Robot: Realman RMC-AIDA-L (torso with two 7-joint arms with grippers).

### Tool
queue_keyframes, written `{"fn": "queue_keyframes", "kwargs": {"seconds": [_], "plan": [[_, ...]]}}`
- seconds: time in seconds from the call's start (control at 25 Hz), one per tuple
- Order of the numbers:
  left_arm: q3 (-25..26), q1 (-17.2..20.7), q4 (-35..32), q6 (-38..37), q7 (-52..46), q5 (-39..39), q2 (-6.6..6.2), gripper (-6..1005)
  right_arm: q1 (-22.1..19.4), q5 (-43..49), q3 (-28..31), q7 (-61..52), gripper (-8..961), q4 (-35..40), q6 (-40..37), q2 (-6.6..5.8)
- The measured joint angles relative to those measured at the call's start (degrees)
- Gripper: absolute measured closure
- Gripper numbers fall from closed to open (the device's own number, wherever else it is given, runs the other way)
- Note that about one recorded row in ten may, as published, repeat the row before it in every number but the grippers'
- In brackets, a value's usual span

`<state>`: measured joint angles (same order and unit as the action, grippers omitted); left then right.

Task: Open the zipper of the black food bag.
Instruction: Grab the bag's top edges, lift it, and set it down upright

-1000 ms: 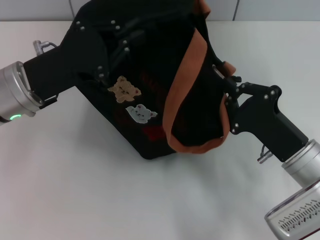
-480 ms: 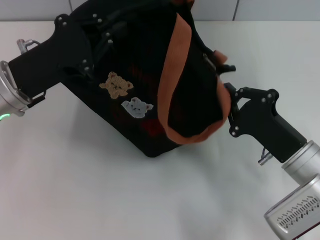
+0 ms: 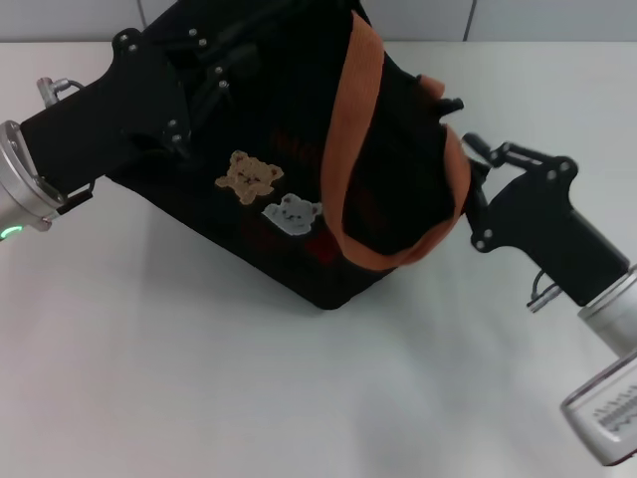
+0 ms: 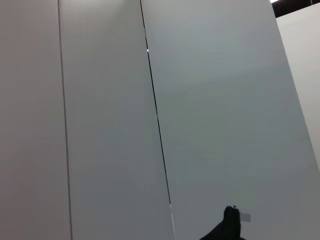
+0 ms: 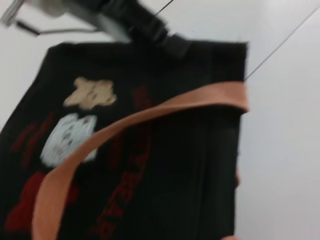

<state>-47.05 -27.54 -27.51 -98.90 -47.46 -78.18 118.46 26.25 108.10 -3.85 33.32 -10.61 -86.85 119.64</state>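
The black food bag (image 3: 299, 149) stands tilted on one lower corner in the middle of the table, bear patches (image 3: 269, 194) facing me and an orange-brown strap (image 3: 343, 149) looped over its front. My left gripper (image 3: 194, 75) is pressed into the bag's upper left corner and holds it up. My right gripper (image 3: 470, 149) sits against the bag's right end, beside the strap's end. The zipper and its pull tab do not show clearly. The right wrist view shows the black food bag (image 5: 165, 165), its strap (image 5: 150, 120) and the left gripper (image 5: 135, 20) beyond it.
The white table (image 3: 199, 398) stretches open in front of the bag. A grey panelled wall (image 3: 518, 20) runs behind it. The left wrist view holds only wall panels (image 4: 200, 100) and a small black tip (image 4: 230, 227) at the edge.
The bag swung left with my left arm, then shifted right and stood more upright. My right gripper moved right and away from me along the bag's right end.
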Motion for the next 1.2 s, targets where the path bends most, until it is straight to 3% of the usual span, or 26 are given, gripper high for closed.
{"fn": "queue_keyframes", "kwargs": {"seconds": [0.32,0.84,1.08,1.2], "plan": [[-0.02,-0.06,0.01,0.26,0.03,-0.09,0.02,906,0.85,-0.12,2.32,-12.26,791,5.63,-1.86,-0.12],[0.38,0.08,0.00,0.56,0.09,-0.02,0.01,906,-0.27,1.89,-0.11,-28.86,789,14.99,-0.46,-0.38],[-0.15,-0.12,0.00,0.46,0.20,-0.19,0.02,906,0.42,1.73,-0.63,-54.70,788,25.13,-7.35,-0.65],[-0.72,-0.19,0.09,0.32,0.56,-0.27,0.05,906,1.87,1.92,-5.48,-71.61,788,32.77,-10.07,-1.25]]}}
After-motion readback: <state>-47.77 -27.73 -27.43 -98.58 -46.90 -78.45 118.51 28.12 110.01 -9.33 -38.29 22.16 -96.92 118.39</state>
